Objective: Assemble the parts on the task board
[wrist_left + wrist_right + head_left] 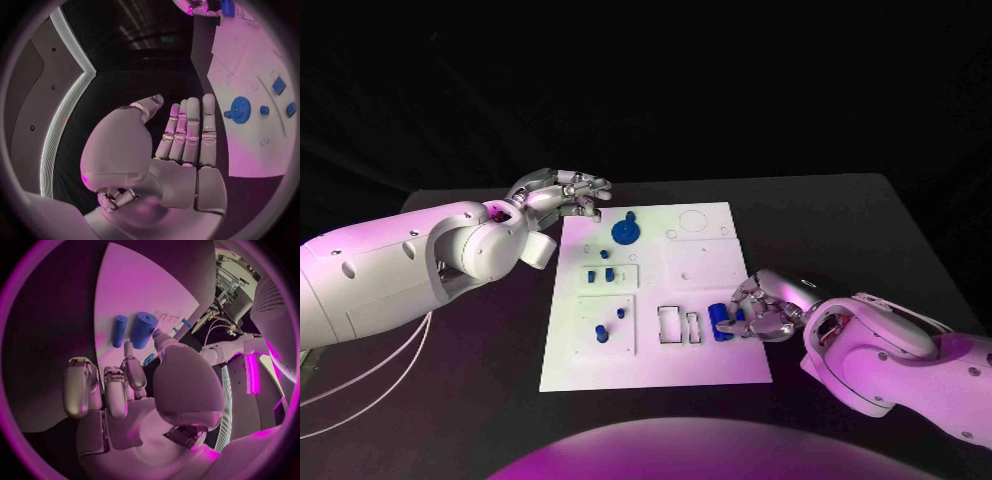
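Observation:
The white task board [661,345] lies in the middle of the black table. A blue gear [626,232] stands near its far left, also seen as a blue gear [240,109] from the left wrist. Small blue parts [599,275] sit in the left-hand recesses. My left hand [560,195] hovers at the board's far left corner, its fingers [190,130] straight and nothing in the palm. My right hand [762,310] is at the board's right edge. Its thumb and a fingertip [128,347] reach for the near end of a thick blue cylinder [144,329]. A thinner blue cylinder [120,330] lies beside it.
Empty rectangular slots [678,323] lie just left of the two cylinders. Round outlines [692,222] mark the board's far right part. Black table [862,230] surrounds the board on all sides.

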Action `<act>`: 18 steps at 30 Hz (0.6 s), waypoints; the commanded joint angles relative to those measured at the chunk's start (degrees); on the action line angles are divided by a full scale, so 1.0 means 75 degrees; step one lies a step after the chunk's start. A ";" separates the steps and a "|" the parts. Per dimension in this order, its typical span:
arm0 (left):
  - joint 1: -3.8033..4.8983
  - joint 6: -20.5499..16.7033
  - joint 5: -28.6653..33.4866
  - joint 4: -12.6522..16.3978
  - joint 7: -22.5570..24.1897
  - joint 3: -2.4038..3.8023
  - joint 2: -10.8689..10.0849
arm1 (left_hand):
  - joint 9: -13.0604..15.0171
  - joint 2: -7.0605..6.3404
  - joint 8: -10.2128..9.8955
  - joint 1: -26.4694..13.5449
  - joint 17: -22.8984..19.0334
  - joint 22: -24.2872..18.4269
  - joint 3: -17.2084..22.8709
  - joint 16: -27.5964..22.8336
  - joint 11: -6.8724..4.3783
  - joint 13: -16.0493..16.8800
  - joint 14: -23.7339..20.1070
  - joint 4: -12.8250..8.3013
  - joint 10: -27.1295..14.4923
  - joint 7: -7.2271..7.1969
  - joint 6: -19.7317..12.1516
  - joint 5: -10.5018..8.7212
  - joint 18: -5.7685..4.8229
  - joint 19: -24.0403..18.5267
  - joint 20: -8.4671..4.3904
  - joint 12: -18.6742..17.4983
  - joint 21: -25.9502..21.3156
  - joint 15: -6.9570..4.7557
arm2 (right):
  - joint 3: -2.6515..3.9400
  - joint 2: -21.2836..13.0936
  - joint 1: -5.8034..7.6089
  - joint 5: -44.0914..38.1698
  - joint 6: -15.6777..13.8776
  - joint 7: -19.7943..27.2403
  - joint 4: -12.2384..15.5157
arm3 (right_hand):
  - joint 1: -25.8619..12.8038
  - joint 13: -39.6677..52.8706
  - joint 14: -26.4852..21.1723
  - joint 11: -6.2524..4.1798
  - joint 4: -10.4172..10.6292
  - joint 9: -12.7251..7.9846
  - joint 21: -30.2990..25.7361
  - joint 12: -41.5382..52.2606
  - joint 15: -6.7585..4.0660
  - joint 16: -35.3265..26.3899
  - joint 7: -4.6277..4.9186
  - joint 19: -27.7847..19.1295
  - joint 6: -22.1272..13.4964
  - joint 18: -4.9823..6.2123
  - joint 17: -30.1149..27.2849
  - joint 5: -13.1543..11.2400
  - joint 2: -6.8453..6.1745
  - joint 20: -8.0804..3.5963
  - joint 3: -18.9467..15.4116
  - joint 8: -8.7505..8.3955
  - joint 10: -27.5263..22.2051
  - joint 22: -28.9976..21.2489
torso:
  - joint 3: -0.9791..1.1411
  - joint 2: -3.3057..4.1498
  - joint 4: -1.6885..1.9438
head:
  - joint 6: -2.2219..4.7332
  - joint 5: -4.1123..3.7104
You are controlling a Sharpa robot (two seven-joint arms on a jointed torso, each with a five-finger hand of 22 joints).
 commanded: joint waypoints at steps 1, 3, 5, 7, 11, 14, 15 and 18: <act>0.0003 0.0143 0.0042 0.0022 0.0069 0.0005 0.0000 | 0.0012 0.0030 0.0041 -0.0026 0.0005 -0.0006 -0.0024 -0.0026 0.0010 -0.0003 -0.0030 0.0009 -0.0034 -0.0004 -0.0030 0.0021 0.0068 0.0067 -0.0009 -0.0035 -0.0051 0.0033 | -0.0003 0.0097 -0.0047 -0.0250 0.0220 -0.0235 -0.0063 | 0.0019 -0.0001 0.0774 -0.0001 0.0055 0.0011 0.0033 -0.0013 -0.0054 0.0032 -0.0015 0.0303 0.0055 -0.0078 0.1974 -0.0037 0.0054 -0.0049 -0.0022 0.0026 0.0003 0.1579 | 0.0001 0.0004 -0.0005 | -0.0006 -0.0002; 0.0003 0.0150 0.0042 0.0028 0.0066 0.0005 -0.0001 | 0.0012 0.0030 0.0041 -0.0026 0.0005 -0.0006 -0.0024 -0.0026 0.0010 -0.0003 -0.0030 0.0009 -0.0034 -0.0004 -0.0030 0.0021 0.0068 0.0067 -0.0009 -0.0035 -0.0051 0.0033 | -0.0004 0.0154 -0.0076 -0.0253 0.0248 -0.0263 -0.0105 | 0.0019 -0.0001 0.0774 -0.0001 0.0055 0.0011 0.0033 -0.0013 -0.0054 0.0032 -0.0015 0.0303 0.0055 -0.0078 0.1974 -0.0037 0.0054 -0.0049 -0.0022 0.0026 0.0003 0.1579 | 0.0000 0.0006 0.0000 | -0.0007 -0.0001; 0.0003 0.0157 0.0042 0.0033 0.0060 0.0005 -0.0005 | 0.0012 0.0030 0.0041 -0.0026 0.0005 -0.0006 -0.0024 -0.0026 0.0010 -0.0003 -0.0030 0.0009 -0.0034 -0.0004 -0.0030 0.0021 0.0068 0.0067 -0.0009 -0.0035 -0.0051 0.0033 | -0.0004 0.0200 -0.0104 -0.0273 0.0255 -0.0279 -0.0133 | 0.0014 0.0012 0.0775 0.0000 0.0059 0.0013 0.0035 0.0003 -0.0054 0.0033 -0.0015 0.0304 0.0054 -0.0079 0.1976 -0.0038 0.0058 -0.0049 -0.0029 0.0026 0.0011 0.1580 | -0.0002 0.0007 0.0003 | -0.0008 -0.0001; 0.0003 0.0158 0.0042 0.0033 0.0056 0.0005 -0.0008 | 0.0012 0.0030 0.0041 -0.0026 0.0005 -0.0006 -0.0024 -0.0026 0.0010 -0.0003 -0.0030 0.0009 -0.0034 -0.0004 -0.0030 0.0021 0.0068 0.0067 -0.0009 -0.0035 -0.0051 0.0033 | -0.0004 0.0235 -0.0120 -0.0287 0.0259 -0.0286 -0.0153 | 0.0014 0.0012 0.0775 0.0000 0.0059 0.0013 0.0035 0.0003 -0.0054 0.0033 -0.0015 0.0304 0.0054 -0.0079 0.1976 -0.0038 0.0058 -0.0049 -0.0029 0.0026 0.0011 0.1580 | -0.0004 0.0006 -0.0002 | -0.0009 0.0006; 0.0003 0.0161 0.0042 0.0036 0.0048 0.0005 -0.0014 | 0.0012 0.0030 0.0041 -0.0026 0.0005 -0.0006 -0.0024 -0.0026 0.0010 -0.0003 -0.0030 0.0009 -0.0034 -0.0004 -0.0030 0.0021 0.0068 0.0067 -0.0009 -0.0035 -0.0051 0.0033 | -0.0004 0.0309 -0.0142 -0.0304 0.0263 -0.0319 -0.0214 | 0.0049 0.0065 0.0777 -0.0005 0.0050 0.0025 0.0069 0.0070 -0.0056 0.0036 -0.0021 0.0312 0.0068 -0.0085 0.1985 -0.0026 0.0103 -0.0051 -0.0023 0.0033 0.0045 0.1587 | -0.0009 0.0001 0.0007 | -0.0020 0.0007; 0.0003 0.0165 0.0042 0.0041 0.0042 0.0005 -0.0020 | 0.0012 0.0030 0.0041 -0.0026 0.0005 -0.0006 -0.0024 -0.0026 0.0010 -0.0003 -0.0030 0.0009 -0.0034 -0.0004 -0.0030 0.0021 0.0068 0.0067 -0.0009 -0.0035 -0.0051 0.0033 | -0.0004 0.0358 -0.0156 -0.0309 0.0241 -0.0360 -0.0260 | 0.0107 0.0109 0.0781 -0.0011 0.0040 0.0039 0.0085 0.0125 -0.0060 0.0043 -0.0028 0.0316 0.0085 -0.0087 0.2004 -0.0005 0.0139 -0.0054 -0.0007 0.0042 0.0071 0.1591 | -0.0008 0.0004 0.0010 | -0.0015 0.0014; 0.0003 0.0165 0.0042 0.0043 0.0040 0.0005 -0.0023 | 0.0012 0.0030 0.0041 -0.0026 0.0005 -0.0006 -0.0024 -0.0026 0.0010 -0.0003 -0.0030 0.0009 -0.0034 -0.0004 -0.0030 0.0021 0.0068 0.0067 -0.0009 -0.0035 -0.0051 0.0033 | -0.0004 0.0373 -0.0160 -0.0310 0.0228 -0.0383 -0.0272 | 0.0140 0.0141 0.0782 -0.0017 0.0040 0.0052 0.0097 0.0166 -0.0064 0.0045 -0.0036 0.0319 0.0113 -0.0089 0.2008 0.0030 0.0165 -0.0057 0.0007 0.0056 0.0092 0.1593 | -0.0008 0.0005 0.0014 | -0.0016 0.0019; 0.0004 0.0165 0.0042 0.0048 0.0036 0.0005 -0.0032 | 0.0012 0.0030 0.0041 -0.0026 0.0005 -0.0006 -0.0024 -0.0026 0.0010 -0.0003 -0.0030 0.0009 -0.0034 -0.0004 -0.0030 0.0021 0.0068 0.0067 -0.0009 -0.0035 -0.0051 0.0033 | -0.0004 0.0406 -0.0169 -0.0312 0.0194 -0.0438 -0.0298 | 0.0177 0.0181 0.0782 -0.0034 0.0048 0.0082 0.0151 0.0217 -0.0077 0.0045 -0.0054 0.0333 0.0167 -0.0098 0.2008 0.0229 0.0216 -0.0069 0.0046 0.0076 0.0114 0.1605 | -0.0009 0.0006 0.0015 | -0.0016 0.0023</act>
